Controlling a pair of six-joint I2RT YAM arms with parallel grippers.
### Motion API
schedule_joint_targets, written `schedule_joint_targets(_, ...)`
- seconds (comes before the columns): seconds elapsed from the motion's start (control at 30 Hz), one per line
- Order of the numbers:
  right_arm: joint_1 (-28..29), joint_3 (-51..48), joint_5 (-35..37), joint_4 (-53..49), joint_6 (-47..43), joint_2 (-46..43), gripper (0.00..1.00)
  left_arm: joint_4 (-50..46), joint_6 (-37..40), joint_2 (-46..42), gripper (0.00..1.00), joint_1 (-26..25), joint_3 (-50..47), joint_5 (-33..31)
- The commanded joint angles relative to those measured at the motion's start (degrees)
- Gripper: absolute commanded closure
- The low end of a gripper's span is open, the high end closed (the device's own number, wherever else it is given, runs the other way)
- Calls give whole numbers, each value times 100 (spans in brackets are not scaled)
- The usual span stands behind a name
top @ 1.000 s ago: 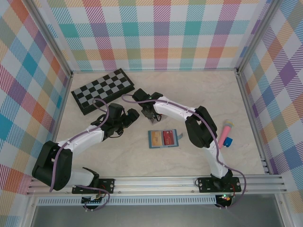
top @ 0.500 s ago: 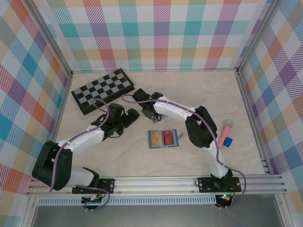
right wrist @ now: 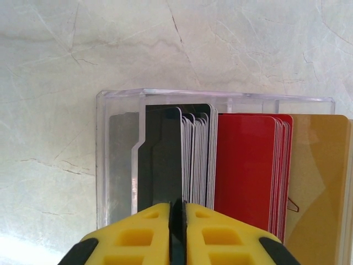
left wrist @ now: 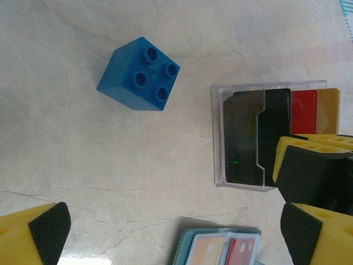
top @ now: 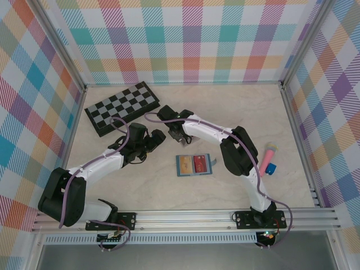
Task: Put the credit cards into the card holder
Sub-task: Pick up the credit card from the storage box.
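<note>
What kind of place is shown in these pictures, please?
Probably a robot test cell, not a home: checked walls, an aluminium frame, and props such as a chessboard on the table.

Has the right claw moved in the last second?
No. The right gripper, clamped on a black card, sits where it was, right of the chessboard.

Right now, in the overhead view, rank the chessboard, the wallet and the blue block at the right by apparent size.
1. chessboard, clearly largest
2. wallet, open and flat
3. blue block, smallest
</note>
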Motion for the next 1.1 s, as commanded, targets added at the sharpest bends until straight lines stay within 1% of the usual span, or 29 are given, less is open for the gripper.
schedule_joint_targets(0.0,-24,-2,53,-68,50,-389,90,-147,4,19,0,63,60,66)
schedule_joint_targets(0.23,-63,-50,-108,-87,110,-522,91,-166,16,11,0,63,95,79)
schedule_joint_targets(0.33,-111,-53,-313,-134,205,-597,92,-138,27,3,0,66,112,112)
schedule_joint_targets(0.4,-170,-58,-589,-187,353,-738,93,-66,57,-20,1,63,115,198)
schedule_joint_targets(0.53,-416,-304,-1629,-1,757,-1342,95,230,113,-55,3,70,171,487)
schedule_joint_targets(0.63,-701,-706,-2446,278,1148,-1938,95,577,108,-18,6,74,272,896)
schedule_joint_targets(0.77,-1306,-1632,-3884,1074,1910,-2732,95,1130,-13,172,11,64,485,1533)
schedule_joint_targets(0.9,-1944,-2642,-5201,2101,2807,-3397,95,1806,-238,476,11,37,694,2168)
schedule_joint_targets(1.0,-2291,-3207,-5923,2703,3358,-3728,94,2282,-484,831,12,-61,917,2588)
schedule_joint_targets(1.07,-2462,-3390,-6319,2961,3617,-3830,94,2572,-677,1050,13,-164,1058,2726)
